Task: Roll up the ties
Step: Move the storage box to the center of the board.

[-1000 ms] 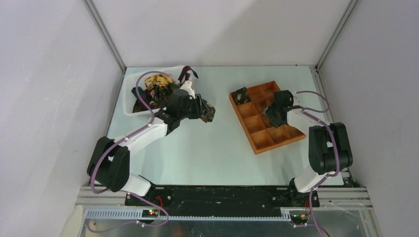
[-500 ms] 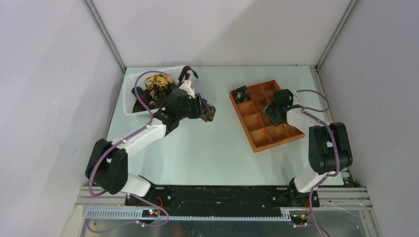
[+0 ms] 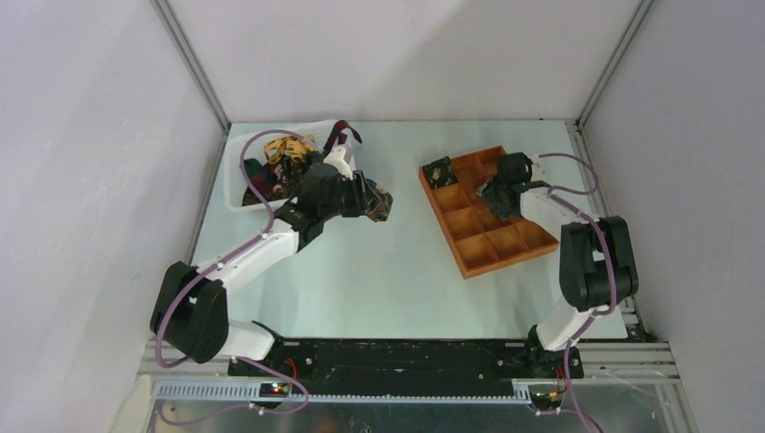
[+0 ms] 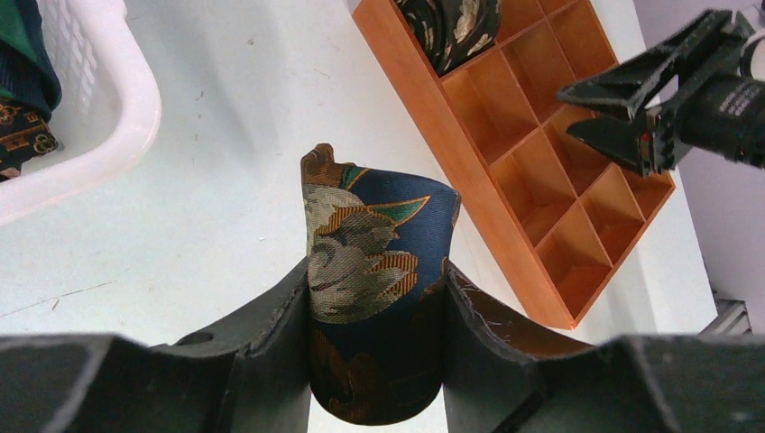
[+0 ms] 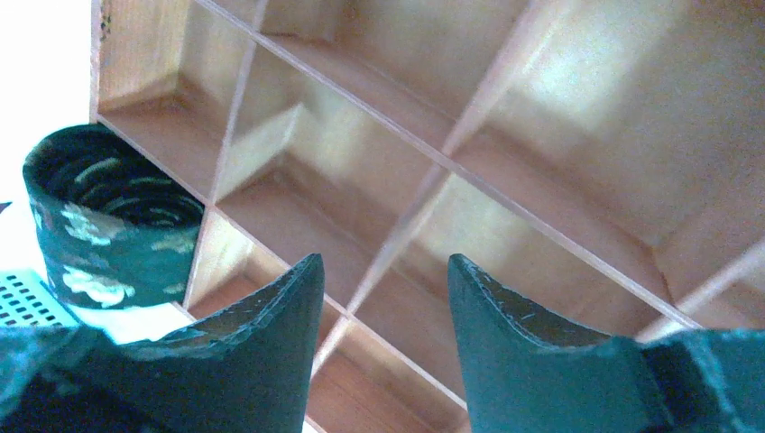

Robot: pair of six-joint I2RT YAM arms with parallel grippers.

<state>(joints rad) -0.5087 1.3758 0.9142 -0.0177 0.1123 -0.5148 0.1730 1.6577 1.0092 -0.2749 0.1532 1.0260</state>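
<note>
Top external view, largest first: table [image 3: 388, 271], then one orange compartment tray [image 3: 442, 225] at your right and one white plastic basket [image 3: 236, 200] at far left.

The basket holds the loose ties [image 3: 284, 162], a tangled pile of yellow-gold, dark and maroon. I can't count them.

Coils: two.
- The rolled tie [image 4: 379, 244] is clamped in the left gripper [image 4: 374, 271], standing on end between the pads. It has a navy ground with a floral print. It hangs over bare table between basket and tray. The squeeze across the coil's sides looks meant to stop it unwinding in transit.
- The stowed coil [image 5: 108, 225] sits in the tray's far-left corner compartment, on end. The walls keep it wound.

Every other compartment you can see is empty.

The right gripper [image 5: 383, 271] hovers over the tray's far compartments with its jaws apart and nothing between them. It touches no tie. My read is that it's waiting to receive or steady the next coil.

Judgement: one tie is done and one is rolled and on its way to the tray. The adjacent compartment is the likely drop. Watch for the coil springing loose on release.
</note>
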